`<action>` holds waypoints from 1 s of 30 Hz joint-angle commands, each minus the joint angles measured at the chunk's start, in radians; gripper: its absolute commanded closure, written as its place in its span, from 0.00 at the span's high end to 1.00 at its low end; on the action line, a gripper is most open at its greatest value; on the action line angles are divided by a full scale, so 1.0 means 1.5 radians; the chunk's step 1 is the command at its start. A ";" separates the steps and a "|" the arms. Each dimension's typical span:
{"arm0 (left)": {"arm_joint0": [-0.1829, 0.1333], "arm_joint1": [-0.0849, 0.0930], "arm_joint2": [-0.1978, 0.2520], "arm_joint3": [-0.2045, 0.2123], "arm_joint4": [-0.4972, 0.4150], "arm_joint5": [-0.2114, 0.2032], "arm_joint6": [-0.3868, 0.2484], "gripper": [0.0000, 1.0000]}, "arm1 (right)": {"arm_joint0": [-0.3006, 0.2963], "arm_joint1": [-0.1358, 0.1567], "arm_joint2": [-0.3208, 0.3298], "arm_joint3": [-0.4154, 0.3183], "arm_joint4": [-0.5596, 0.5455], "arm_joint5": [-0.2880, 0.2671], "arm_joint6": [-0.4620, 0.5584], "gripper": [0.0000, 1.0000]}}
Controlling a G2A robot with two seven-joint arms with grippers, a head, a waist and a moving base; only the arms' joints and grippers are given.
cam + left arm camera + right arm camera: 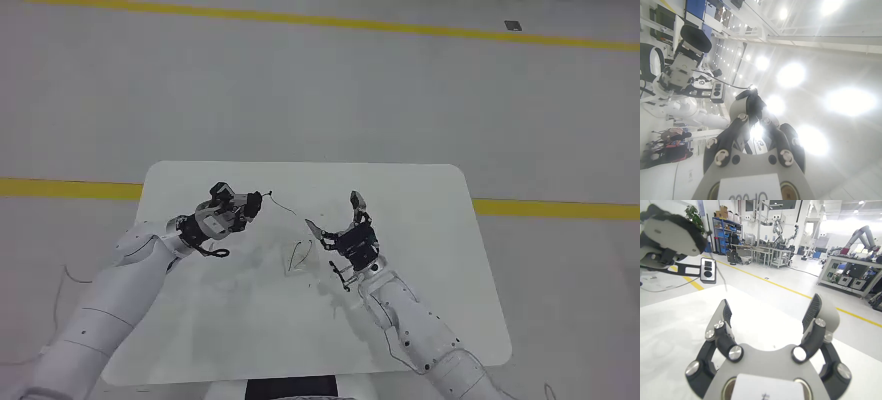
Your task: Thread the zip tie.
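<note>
My left gripper [254, 203] hovers over the table's back left and is shut on one end of a thin black zip tie [284, 206]. The tie's free length trails out toward my right gripper [338, 222]. In the left wrist view the fingertips [751, 98] pinch the zip tie [730, 86] near its end. My right gripper [770, 309] stands open with nothing between its ribbed pads [813, 308], high over the table's middle. In the right wrist view the left gripper [702, 237] shows off to one side with the zip tie [719, 272] hanging from it.
A second thin dark tie [297, 256] lies bent on the white table [430, 200] in front of the two grippers. A yellow floor line [560, 208] runs behind the table. Workbenches and other robots stand far off in the room.
</note>
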 commanded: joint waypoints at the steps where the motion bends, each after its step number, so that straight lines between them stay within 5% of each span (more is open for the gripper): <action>1: 0.000 0.000 0.000 0.000 0.000 0.000 0.000 0.00 | -0.014 0.005 0.031 -0.008 0.035 -0.038 0.004 1.00; 5: 0.000 0.000 0.000 0.000 0.000 0.000 0.000 0.00 | -0.045 0.014 0.089 -0.040 0.157 -0.142 0.012 1.00; 10: 0.000 0.000 0.000 0.000 0.000 0.000 0.000 0.00 | -0.082 0.023 0.147 -0.088 0.246 -0.230 0.039 1.00; 17: 0.000 0.000 0.000 0.000 0.000 0.000 0.000 0.00 | -0.111 0.042 0.172 -0.182 0.339 -0.230 0.088 1.00; 30: 0.000 0.000 0.000 0.000 0.000 0.000 0.000 0.00 | -0.111 0.042 0.172 -0.182 0.339 -0.230 0.088 1.00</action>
